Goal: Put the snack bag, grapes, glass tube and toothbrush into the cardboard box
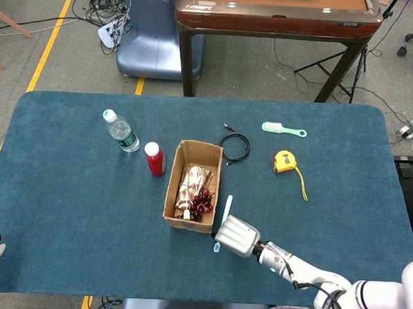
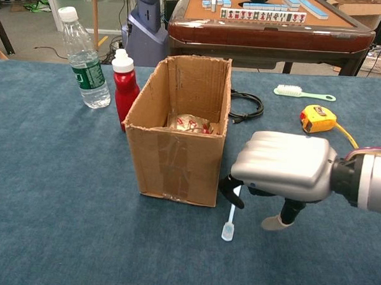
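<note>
Low in the frame, the toothbrush [image 2: 230,219] lies at the dark fingertips [image 2: 229,188] of the right hand [image 2: 284,168], just right of the cardboard box [image 2: 177,159]. Its bristle end is pointed towards the front edge of the blue table [image 2: 60,193]. Grapes [image 1: 202,202] and the snack bag [image 1: 192,181] are seen lying inside the box.

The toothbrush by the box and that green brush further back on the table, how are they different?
The toothbrush is slim, white and pale blue; the green brush is mint green with a wider bristle head. The toothbrush lies close beside the cardboard box, under the right hand; the green brush lies far back with nothing near it. Both rest flat on the blue table, outside the box.
</note>
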Motion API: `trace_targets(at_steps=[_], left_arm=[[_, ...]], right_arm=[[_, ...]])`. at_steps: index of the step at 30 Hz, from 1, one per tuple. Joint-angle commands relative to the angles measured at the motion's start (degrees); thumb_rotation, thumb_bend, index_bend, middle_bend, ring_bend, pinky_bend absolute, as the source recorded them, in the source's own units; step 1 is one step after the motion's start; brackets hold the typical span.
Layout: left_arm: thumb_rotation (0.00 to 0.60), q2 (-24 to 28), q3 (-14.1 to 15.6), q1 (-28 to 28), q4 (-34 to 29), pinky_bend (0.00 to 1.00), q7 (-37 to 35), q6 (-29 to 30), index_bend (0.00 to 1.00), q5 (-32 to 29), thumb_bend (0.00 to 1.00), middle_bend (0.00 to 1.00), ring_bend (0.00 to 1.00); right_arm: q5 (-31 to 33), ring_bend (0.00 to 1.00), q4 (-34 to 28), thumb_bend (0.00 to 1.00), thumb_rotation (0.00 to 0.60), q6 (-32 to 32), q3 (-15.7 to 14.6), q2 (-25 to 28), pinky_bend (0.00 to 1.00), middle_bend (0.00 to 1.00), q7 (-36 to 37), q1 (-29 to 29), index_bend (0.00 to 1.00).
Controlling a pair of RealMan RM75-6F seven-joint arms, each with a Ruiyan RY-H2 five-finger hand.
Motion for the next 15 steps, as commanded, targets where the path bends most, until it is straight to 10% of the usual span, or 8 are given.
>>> trace_targets(at_steps=[1, 15], left_arm=[[0.600, -0.1, 0.1, 0.0, 0.0, 0.65, 0.2, 0.0, 0.56, 0.0, 0.28, 0.46, 0.37], [0.600, -0.3, 0.1, -0.2, 0.2, 0.65, 0.7, -0.5, 0.56, -0.4, 0.28, 0.46, 0.37]], right_arm=[[0.0, 1.00, -0.4, 0.16, 0.600, 1.0, 0.2, 1.0, 1.00, 1.00, -0.5, -0.8, 0.53], [5.8, 1.00, 0.9, 0.29, 0.600, -1.0, 2.9, 2.8, 1.00, 1.00, -0.9, -1.6, 0.45]])
